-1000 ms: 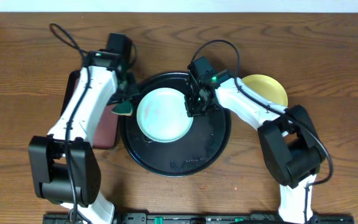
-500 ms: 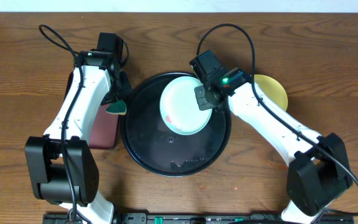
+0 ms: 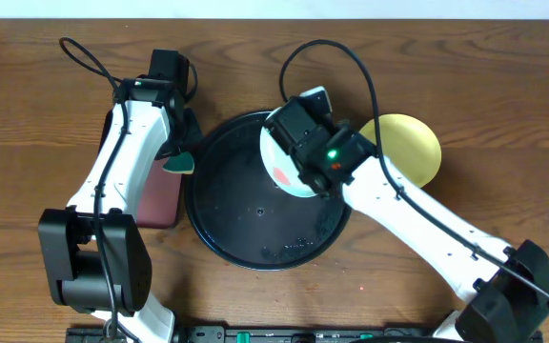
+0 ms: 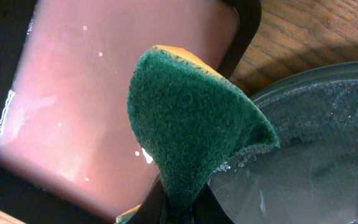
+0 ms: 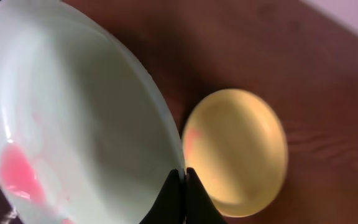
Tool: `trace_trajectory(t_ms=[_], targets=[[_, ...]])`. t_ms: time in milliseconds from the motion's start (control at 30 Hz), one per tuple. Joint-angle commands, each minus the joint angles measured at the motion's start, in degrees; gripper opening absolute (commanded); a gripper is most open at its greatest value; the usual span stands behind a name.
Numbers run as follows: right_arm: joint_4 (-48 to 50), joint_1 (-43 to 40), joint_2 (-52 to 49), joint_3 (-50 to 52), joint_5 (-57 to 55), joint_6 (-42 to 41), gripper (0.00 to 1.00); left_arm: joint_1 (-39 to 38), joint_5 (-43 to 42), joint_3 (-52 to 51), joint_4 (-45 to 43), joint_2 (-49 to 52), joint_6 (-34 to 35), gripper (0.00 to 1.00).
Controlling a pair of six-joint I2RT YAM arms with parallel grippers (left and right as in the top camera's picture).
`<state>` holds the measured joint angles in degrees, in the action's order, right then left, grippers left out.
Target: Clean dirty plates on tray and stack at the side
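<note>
My right gripper point(image 5: 180, 177) is shut on the rim of a pale mint-green plate point(image 5: 73, 118) with red smears and holds it tilted above the far right of the round black tray point(image 3: 246, 229). The mint plate point(image 3: 279, 170) shows partly under the arm in the overhead view. A pale yellow plate point(image 3: 410, 143) lies on the wood table right of the tray; it also shows in the right wrist view point(image 5: 238, 149). My left gripper point(image 4: 182, 205) is shut on a green sponge point(image 4: 191, 124), held over the tray's left rim. Only one mint plate is in view.
A rectangular black-rimmed tray point(image 3: 155, 195) with a maroon inside lies left of the round tray, under my left arm; it holds pinkish liquid in the left wrist view point(image 4: 104, 93). The round tray's floor point(image 4: 328, 149) is wet. Bare wood table point(image 3: 503, 76) surrounds everything.
My right gripper has lifted the mint plate off the tray and tilted it, moving toward the yellow plate. My left arm kept the sponge at the tray's left rim, almost still.
</note>
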<state>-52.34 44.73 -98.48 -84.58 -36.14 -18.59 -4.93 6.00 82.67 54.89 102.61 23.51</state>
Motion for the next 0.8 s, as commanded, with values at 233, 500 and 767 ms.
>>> trace_trajectory(t_ms=[233,500,767], targets=[[-0.5,5.07,1.36,-0.09,-18.14,0.42,0.01,0.15,0.9,-0.7,-0.07,-0.63,-0.9,0.08],[-0.17,8.04,1.36,-0.09,-27.45,-2.58,0.01,0.15,0.9,-0.72,-0.07,-0.63,-0.9,0.08],[0.28,11.32,1.36,-0.09,-38.03,-4.37,0.01,0.15,0.9,-0.72,-0.07,-0.63,-0.9,0.08]])
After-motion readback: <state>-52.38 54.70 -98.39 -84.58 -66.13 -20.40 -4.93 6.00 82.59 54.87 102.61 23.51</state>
